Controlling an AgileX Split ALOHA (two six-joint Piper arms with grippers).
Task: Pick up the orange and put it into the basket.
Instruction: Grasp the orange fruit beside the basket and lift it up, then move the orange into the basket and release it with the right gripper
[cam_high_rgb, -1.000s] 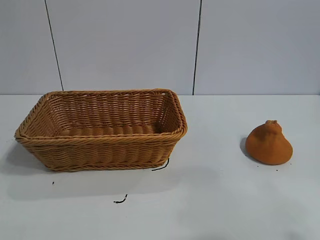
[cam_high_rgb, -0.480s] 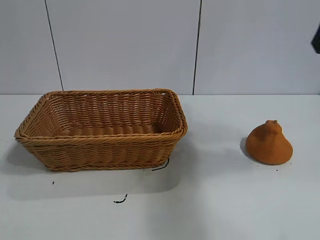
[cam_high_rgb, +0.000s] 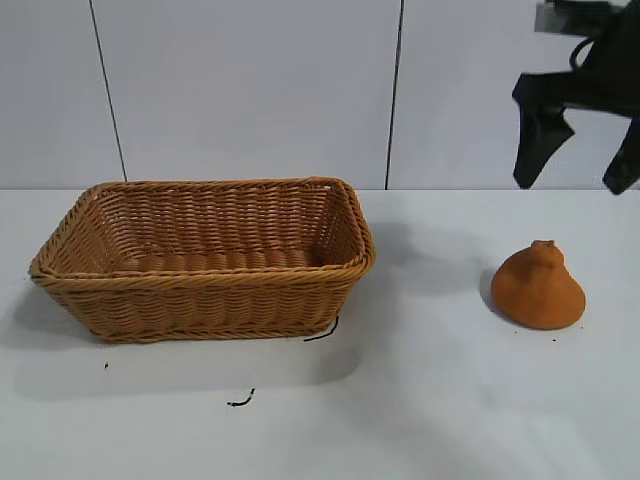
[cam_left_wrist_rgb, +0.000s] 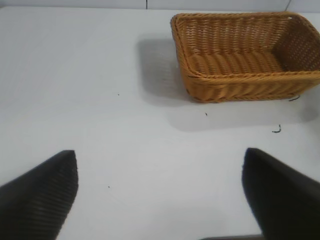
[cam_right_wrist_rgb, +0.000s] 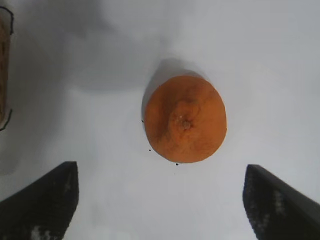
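Observation:
The orange (cam_high_rgb: 538, 288) is a matte burnt-orange lump with a small knobbed top. It sits on the white table at the right. The wicker basket (cam_high_rgb: 205, 283) stands at the left and holds nothing. My right gripper (cam_high_rgb: 578, 180) hangs open high above the orange, at the upper right of the exterior view. The right wrist view looks straight down on the orange (cam_right_wrist_rgb: 185, 119), which lies just beyond the open gripper (cam_right_wrist_rgb: 160, 200). My left gripper (cam_left_wrist_rgb: 160, 195) is open and empty over bare table, away from the basket (cam_left_wrist_rgb: 245, 82); it is out of the exterior view.
Two short black thread scraps lie on the table, one (cam_high_rgb: 322, 332) at the basket's front right corner and one (cam_high_rgb: 241, 400) in front of it. A grey panelled wall (cam_high_rgb: 250, 90) runs behind the table.
My right gripper has come into the exterior view from the upper right and now hangs above the orange. The orange and the basket have not moved.

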